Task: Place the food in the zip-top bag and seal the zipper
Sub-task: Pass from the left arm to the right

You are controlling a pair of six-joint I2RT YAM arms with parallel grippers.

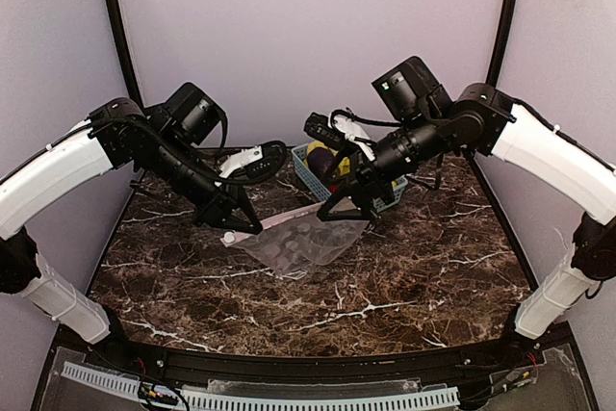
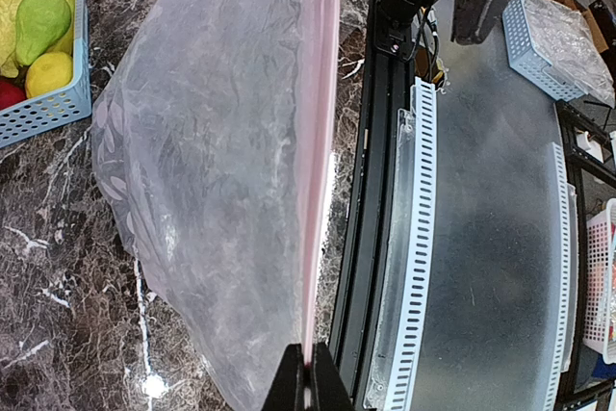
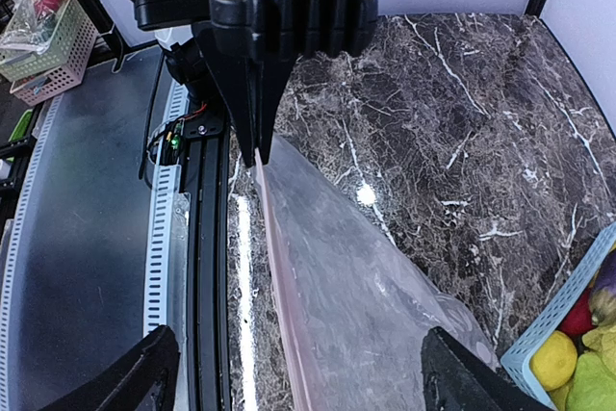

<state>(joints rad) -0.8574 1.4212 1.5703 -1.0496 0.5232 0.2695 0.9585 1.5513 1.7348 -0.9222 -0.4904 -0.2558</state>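
The zip-top bag (image 1: 303,241) hangs clear and floppy between my two grippers, just above the marble table. Its pink zipper (image 2: 318,141) runs straight away from my left gripper (image 2: 308,379), which is shut on one end of the strip. My right gripper (image 3: 298,382) stands open, with one finger on each side of the zipper (image 3: 279,267) near the other end of the bag (image 3: 375,305). The food (image 2: 40,36) lies in the light blue basket (image 2: 53,113): a green pear, yellow fruit and a red piece. The eggplant (image 3: 606,276) shows at the basket's edge.
The blue basket (image 1: 310,177) stands behind the bag at the back of the table (image 1: 414,267). Past the table's black front edge (image 2: 361,238) lies a metal shelf with a white basket (image 2: 602,276) and a blue tray (image 2: 553,31). Walls close in the sides.
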